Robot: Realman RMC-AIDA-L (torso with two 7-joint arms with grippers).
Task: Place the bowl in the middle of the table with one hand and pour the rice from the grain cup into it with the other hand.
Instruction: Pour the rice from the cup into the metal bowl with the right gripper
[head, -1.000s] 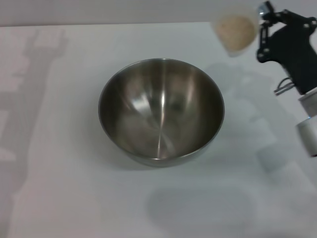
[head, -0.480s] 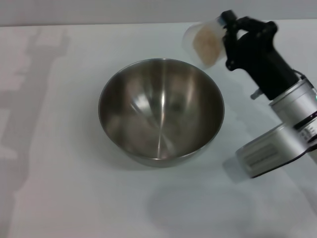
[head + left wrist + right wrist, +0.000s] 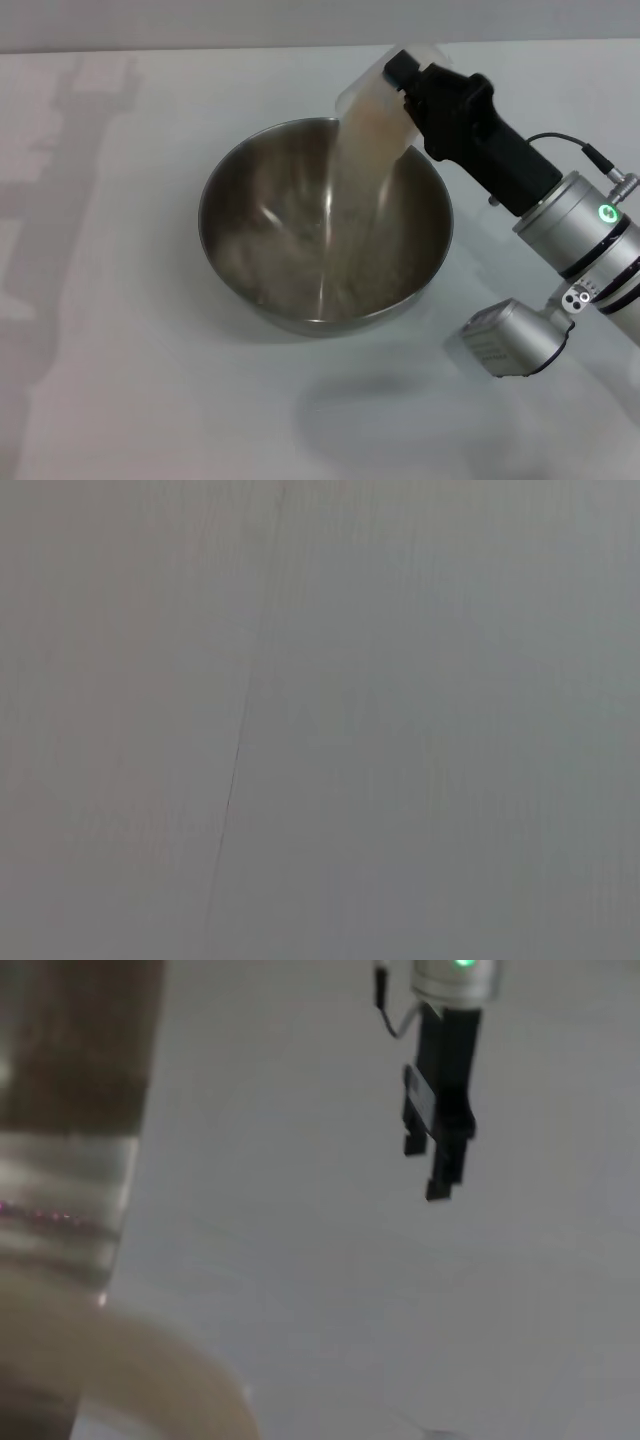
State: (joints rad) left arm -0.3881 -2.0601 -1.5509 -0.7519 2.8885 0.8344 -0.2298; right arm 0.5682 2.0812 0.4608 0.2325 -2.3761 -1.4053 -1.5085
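The steel bowl (image 3: 290,240) stands on the white table (image 3: 120,380) near its middle. My right gripper (image 3: 408,78) is shut on the clear grain cup (image 3: 372,88) and holds it tipped over the bowl's far right rim. Rice (image 3: 358,175) falls in a pale stream from the cup into the bowl. The right wrist view shows the cup's wall (image 3: 70,1160) close up, with rice (image 3: 140,1390) at its edge. My left gripper (image 3: 440,1165) hangs far off in that view, above bare table; it is outside the head view.
My right arm's silver forearm (image 3: 575,230) and wrist camera block (image 3: 510,338) reach low over the table to the right of the bowl. A shadow of the left arm (image 3: 60,200) lies on the table's left side. The left wrist view shows only plain grey surface.
My right arm has swung left with the cup from the far right corner to above the bowl's rim. The cup has tipped, and rice now pours out. The bowl has not moved.
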